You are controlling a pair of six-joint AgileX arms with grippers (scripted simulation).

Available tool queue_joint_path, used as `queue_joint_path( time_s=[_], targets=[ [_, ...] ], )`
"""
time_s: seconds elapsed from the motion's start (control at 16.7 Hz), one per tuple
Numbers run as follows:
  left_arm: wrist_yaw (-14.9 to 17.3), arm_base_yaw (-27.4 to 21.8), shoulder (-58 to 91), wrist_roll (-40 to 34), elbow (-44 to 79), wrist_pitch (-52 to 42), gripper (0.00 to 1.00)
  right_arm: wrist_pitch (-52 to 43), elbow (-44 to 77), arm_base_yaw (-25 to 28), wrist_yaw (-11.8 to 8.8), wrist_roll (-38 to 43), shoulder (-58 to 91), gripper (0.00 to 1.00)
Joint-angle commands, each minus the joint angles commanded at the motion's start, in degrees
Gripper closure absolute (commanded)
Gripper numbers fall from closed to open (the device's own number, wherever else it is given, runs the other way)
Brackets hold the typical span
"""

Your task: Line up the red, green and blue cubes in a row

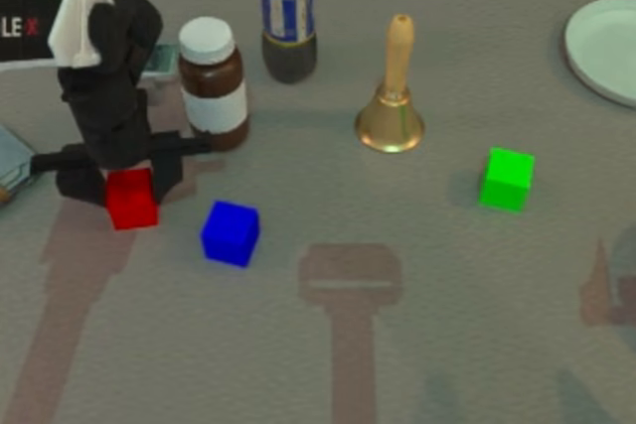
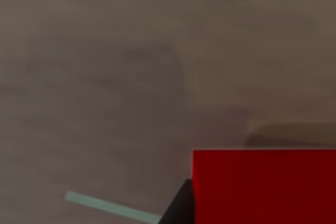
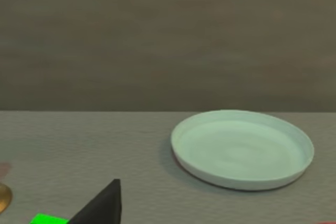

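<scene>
Red cube [image 1: 131, 199] is sitting at the left side of the counter [image 1: 417, 345], and the left pincer [image 1: 121, 174] is reaching down right over it, its black fingers straddling the cube. Whether those fingers are clamping the cube or only bracketing it, I cannot tell; the left wrist view is showing the red cube [image 2: 264, 186] filling its corner with one dark finger edge against it.

Blue cube [image 1: 231, 233] is lying just beside the red one, toward the right and a little nearer the front edge. Green cube [image 1: 507, 179] is sitting well apart, far over on the right half, past the brass bell [image 1: 393, 96].

That is the relation everything is turning on: red and blue are almost neighbours on the left arm's side, while green is the outlier nearer the right arm. The right arm is not showing in the top view; its wrist camera is catching a sliver of the green cube [image 3: 48, 219] and the pale plate [image 3: 242, 148], so it is probably hanging close by. Its pincer state I cannot tell.

Brown jar [image 1: 213, 81] is standing close to the right of the left pincer, leaving it little room there, with the dark bottle further right and back.
</scene>
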Motion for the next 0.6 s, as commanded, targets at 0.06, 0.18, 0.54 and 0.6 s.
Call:
queue_joint_path(
  time_s=[0.06, 0.18, 0.54, 0.6],
  targets=[
    [-0.01, 0.00, -0.05, 0.00, 0.16, -0.19, 1.00, 0.00, 0.00, 0.00, 0.00, 0.00, 0.00, 0.00],
    [-0.08, 0.15, -0.74, -0.04, 1.70, -2.35, 1.00, 0.00, 0.00, 0.00, 0.00, 0.00, 0.00, 0.00],
    [-0.06, 1.03, -4.84, -0.15, 8.17, -13.21, 1.00, 0.00, 0.00, 0.00, 0.00, 0.00, 0.00, 0.00],
    [-0.05, 1.07, -5.13, -0.14, 8.49, -13.63, 1.00, 0.00, 0.00, 0.00, 0.00, 0.00, 0.00, 0.00]
  ],
)
